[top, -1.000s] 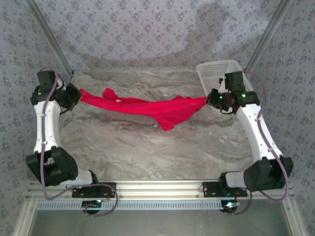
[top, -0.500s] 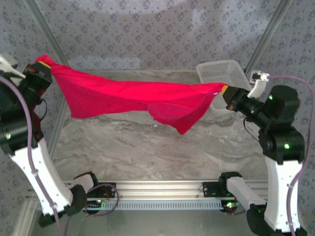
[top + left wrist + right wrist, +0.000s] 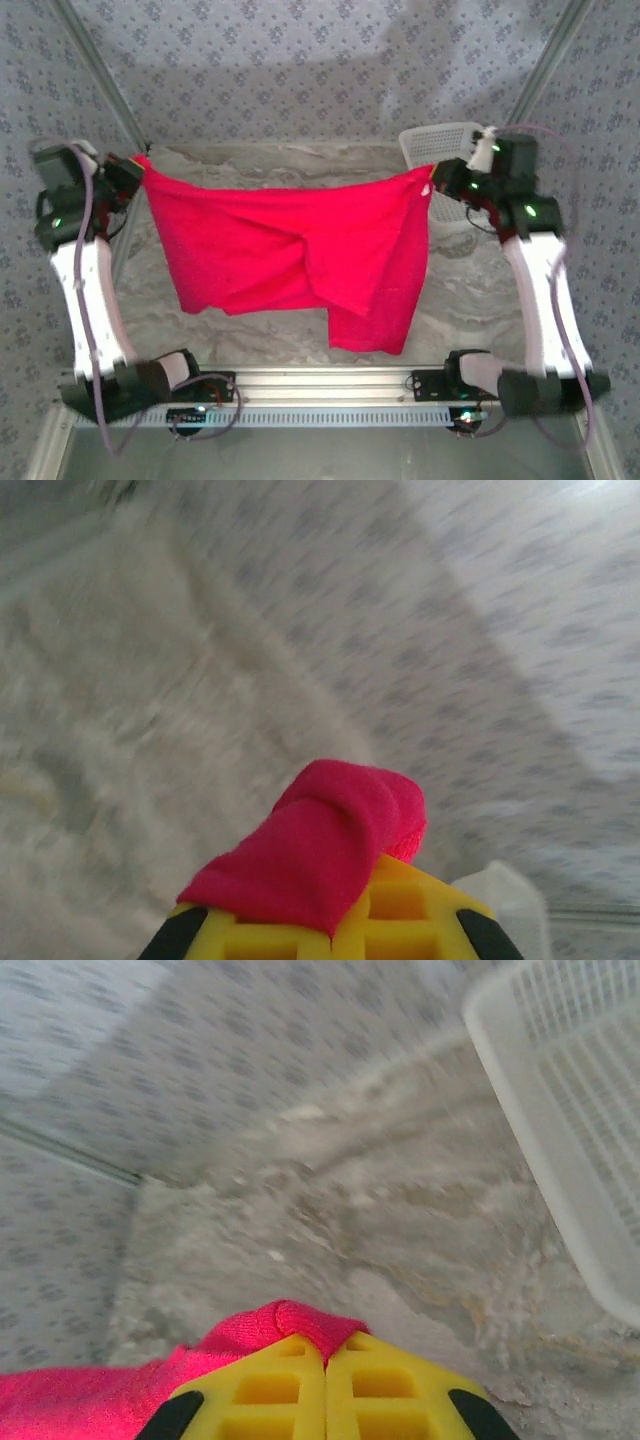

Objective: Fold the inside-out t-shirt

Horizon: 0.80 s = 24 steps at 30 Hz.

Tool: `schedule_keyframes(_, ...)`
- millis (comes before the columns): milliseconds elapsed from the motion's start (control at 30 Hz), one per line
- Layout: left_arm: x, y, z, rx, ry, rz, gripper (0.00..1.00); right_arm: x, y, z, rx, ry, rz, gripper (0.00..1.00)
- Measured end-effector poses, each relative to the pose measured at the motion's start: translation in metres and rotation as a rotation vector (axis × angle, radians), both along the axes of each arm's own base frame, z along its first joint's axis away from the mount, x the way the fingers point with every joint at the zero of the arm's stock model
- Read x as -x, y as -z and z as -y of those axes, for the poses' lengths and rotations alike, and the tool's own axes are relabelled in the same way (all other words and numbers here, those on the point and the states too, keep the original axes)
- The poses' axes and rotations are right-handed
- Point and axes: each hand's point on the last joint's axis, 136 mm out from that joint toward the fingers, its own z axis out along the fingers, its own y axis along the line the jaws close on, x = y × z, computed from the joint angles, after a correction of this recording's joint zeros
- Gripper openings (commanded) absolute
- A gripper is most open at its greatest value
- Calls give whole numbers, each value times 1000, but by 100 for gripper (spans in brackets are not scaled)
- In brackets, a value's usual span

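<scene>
- t-shirt [image 3: 290, 250] is lifted and stretched between the two grippers as a wide red sheet. Its top edge runs roughly level, left to right.
- Left gripper [image 3: 135, 172] is high at the far left, pinching the shirt's upper left corner.
- Left wrist view: the yellow fingers [image 3: 400, 905] are pressed together on a wad of red cloth that bulges over their tips. The background is motion-blurred.
- Right gripper [image 3: 440, 180] is high at the far right, clamped on the shirt's upper right corner.
- Right wrist view: the fingers meet along the centre line. A red fold is squeezed at their tips and trails off to the lower left.
- The cloth hangs unevenly. The left part ends higher, and the right part drops in a longer flap towards the near edge.
- A vertical crease or overlap runs down the middle of the shirt.
- Can't tell whether the lowest hem touches the table [image 3: 250, 335].
- White mesh basket [image 3: 445, 140] sits at the far right of the table, just behind the right gripper. The shirt's right edge partly covers it from above.
</scene>
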Motion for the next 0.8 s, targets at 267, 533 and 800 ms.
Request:
schedule_keyframes(267, -73, 216, 4, 53, 54, -553, 66, -86, 173, -16, 50, 11, -429, 56)
schedule_keyframes(533, -22, 178, 40, -52, 99, -442, 66, 8, 200, -88, 131, -180, -472, 55)
schedule_keyframes(800, 25, 200, 48, -44, 109, -460, 65, 108, 270, -129, 232, -291, -629, 54)
